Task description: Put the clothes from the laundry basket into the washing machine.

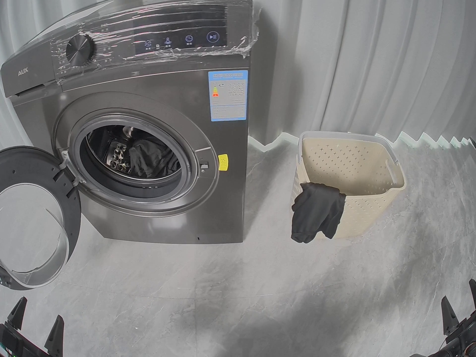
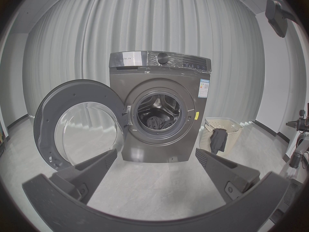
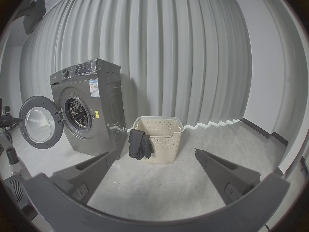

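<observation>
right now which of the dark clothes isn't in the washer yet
The dark garment draped over the laundry basket rim, hanging down its outside. The other garment lies inside the washing machine drum.

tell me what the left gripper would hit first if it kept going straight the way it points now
Most likely the washing machine, its front just below the drum opening: the open left gripper aims there over bare floor. The swung-open door stands off to one side. Depth is hard to judge.

**Staged laundry corner in a curtained test room.**
A front-loading washing machine (image 1: pixel 148 125) (plastic film (image 1: pixel 244 28) wraps its control panel (image 1: pixel 181 39)) and a cream laundry basket (image 1: pixel 369 211) stand on grey stone-look floor (image 1: pixel 248 283) before white pleated curtains (image 1: pixel 372 50).
</observation>
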Controlling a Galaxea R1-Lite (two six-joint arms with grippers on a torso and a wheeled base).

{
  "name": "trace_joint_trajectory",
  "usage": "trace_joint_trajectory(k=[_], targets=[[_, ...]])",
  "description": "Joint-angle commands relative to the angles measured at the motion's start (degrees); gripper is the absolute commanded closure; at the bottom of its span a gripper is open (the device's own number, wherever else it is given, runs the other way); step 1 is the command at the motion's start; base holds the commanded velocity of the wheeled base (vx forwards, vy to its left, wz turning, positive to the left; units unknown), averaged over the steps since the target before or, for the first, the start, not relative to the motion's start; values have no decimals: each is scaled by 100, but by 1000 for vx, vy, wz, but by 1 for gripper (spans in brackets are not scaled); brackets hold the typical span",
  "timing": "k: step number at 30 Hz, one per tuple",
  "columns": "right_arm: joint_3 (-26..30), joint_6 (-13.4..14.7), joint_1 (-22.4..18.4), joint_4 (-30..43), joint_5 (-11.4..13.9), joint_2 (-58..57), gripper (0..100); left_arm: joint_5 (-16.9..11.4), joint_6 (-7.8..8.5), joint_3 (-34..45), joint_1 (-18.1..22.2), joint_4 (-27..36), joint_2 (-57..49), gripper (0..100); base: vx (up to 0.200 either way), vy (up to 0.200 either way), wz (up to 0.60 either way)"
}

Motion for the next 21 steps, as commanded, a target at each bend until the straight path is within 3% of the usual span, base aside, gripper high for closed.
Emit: trace_joint_trajectory(k=[1, 7, 16, 21], targets=[[99, -3, -2, 4, -2, -74, 0, -2, -2, 92, 1, 0, -74, 0, 0, 0, 0], [99, -3, -2, 4, -2, -74, 0, -2, -2, 92, 1, 0, -74, 0, 0, 0, 0], [99, -3, -2, 4, -2, -74, 0, -2, -2, 92, 1, 0, -74, 0, 200, 0, 0], [99, -3, -2, -5, -2, -74, 0, -2, -2, 92, 1, 0, -74, 0, 0, 0, 0]])
